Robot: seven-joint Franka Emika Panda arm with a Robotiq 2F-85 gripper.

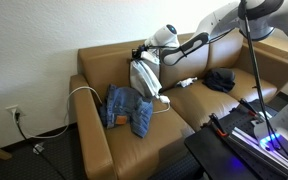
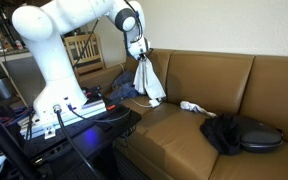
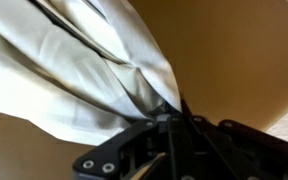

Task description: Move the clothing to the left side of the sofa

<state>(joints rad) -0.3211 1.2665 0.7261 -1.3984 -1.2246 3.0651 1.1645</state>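
gripper [image 1: 141,52] clenched on white shirt [image 1: 145,76], which dangles above sofa [image 1: 96,62] just beside jeans [image 1: 127,108]; carry hem clear of jeans, lower onto that end seat, release only once cloth rests on the cushion.

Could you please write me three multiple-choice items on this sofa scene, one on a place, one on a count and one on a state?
1. Where do the jeans lie?
A. on a seat cushion of the sofa
B. on the floor
C. over the sofa's back

2. How many garments show?
A. one
B. three
C. five

3. What is the gripper doing?
A. open and empty
B. shut on the white shirt
C. shut on the jeans

Answers:
1 A: the jeans lie spread on an end cushion.
2 B: the jeans, the white shirt and the dark top show.
3 B: the white shirt hangs from the closed jaws, as the wrist view also shows.
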